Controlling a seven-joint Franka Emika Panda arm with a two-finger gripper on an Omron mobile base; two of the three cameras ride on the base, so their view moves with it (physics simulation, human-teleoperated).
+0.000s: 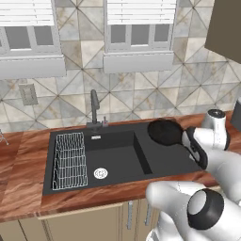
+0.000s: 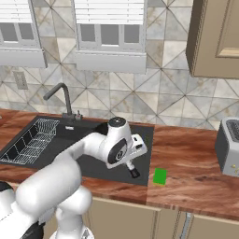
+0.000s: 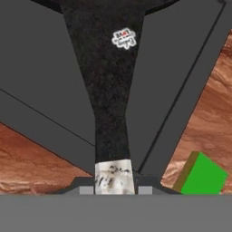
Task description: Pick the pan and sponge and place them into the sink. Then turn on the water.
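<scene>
Gripper (image 3: 116,189) is clamped tight on the light tip of the pan (image 1: 164,132) handle, one finger on each side. Pan's over the sink (image 1: 117,160) drainboard wing. Sponge (image 2: 160,176) sits on the counter (image 2: 196,163) just beside the sink.

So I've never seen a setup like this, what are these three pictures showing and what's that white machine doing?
It is a simulated kitchen. The white machine is a robot arm on a mobile base. Two pictures come from cameras on that base, behind the arm to its left and right; the third looks along its claw.

On the wooden counter sits a matte black rectangular sink with a white wire rack and a tall dark faucet. A small bright green sponge lies on the counter beside the sink.

The claw is shut on the light-tipped handle of a small round black frying pan, which sits over the sink's flat drainboard.
</scene>
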